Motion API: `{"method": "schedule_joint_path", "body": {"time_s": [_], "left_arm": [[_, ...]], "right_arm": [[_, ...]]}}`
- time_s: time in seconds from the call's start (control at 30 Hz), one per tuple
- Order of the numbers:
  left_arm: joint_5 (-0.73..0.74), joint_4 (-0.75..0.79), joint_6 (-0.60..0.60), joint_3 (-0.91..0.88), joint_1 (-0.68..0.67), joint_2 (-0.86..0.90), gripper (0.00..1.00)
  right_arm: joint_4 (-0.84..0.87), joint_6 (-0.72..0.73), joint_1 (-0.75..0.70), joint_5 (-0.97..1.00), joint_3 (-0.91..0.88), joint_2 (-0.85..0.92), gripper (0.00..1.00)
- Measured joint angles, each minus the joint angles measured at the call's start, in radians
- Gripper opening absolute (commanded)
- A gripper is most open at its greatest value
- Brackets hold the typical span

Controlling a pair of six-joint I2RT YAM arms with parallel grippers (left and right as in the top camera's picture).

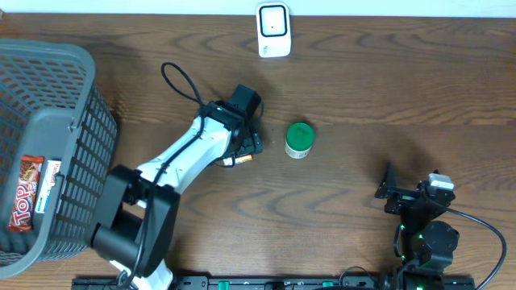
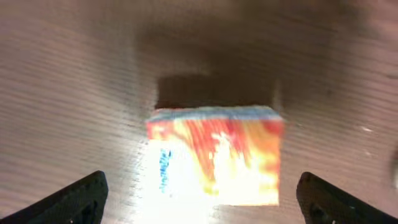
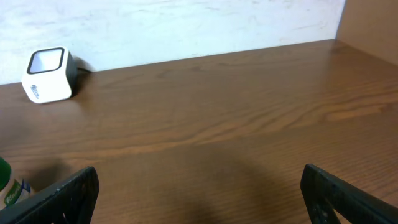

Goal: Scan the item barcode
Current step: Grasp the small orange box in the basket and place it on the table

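Where the left wrist view looks straight down, the item (image 2: 214, 155), a small box printed in orange, red and yellow with blue lettering at its left side, lies flat on the tabletop (image 1: 363, 89) at the centre of the frame; glare washes out its lower half and no barcode can be made out. The left hand (image 2: 200, 186) is released, its two fingers (image 2: 81, 196) standing wide at the lower corners of that frame, clear of the box on both sides. Seen from overhead, only an orange sliver of the item shows beneath the left hand, just left of centre. A green-lidded container (image 1: 299, 139) stands near it to the right, apart from it. The white scanner (image 1: 273, 31) sits at the top centre edge, well apart from the item. The right hand (image 3: 199, 177), at the lower right of the overhead frame, is likewise released and grasps nothing. A grey basket (image 1: 56, 60) fills the left edge, with a red snack bar (image 1: 24, 193) lying inside.
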Motion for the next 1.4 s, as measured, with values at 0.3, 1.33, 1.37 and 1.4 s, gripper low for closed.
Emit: {"method": "schedule_joint_path", "body": {"time_s": [0.3, 1.33, 1.37, 1.4], "left_arm": [[-0.007, -0.155, 0.257, 0.443, 0.229, -0.404, 0.98], [0.151, -0.399, 0.719, 0.478, 1.212, -0.075, 0.98], [0.152, -0.381, 0.752, 0.469, 1.212, -0.073, 0.98], [0.154, -0.362, 0.780, 0.459, 1.213, -0.070, 0.98]], "right_arm": [[0.000, 0.000, 0.000, 0.000, 0.000, 0.000, 0.99], [0.000, 0.000, 0.000, 0.000, 0.000, 0.000, 0.99], [0.000, 0.000, 0.000, 0.000, 0.000, 0.000, 0.99], [0.000, 0.000, 0.000, 0.000, 0.000, 0.000, 0.99]]}}
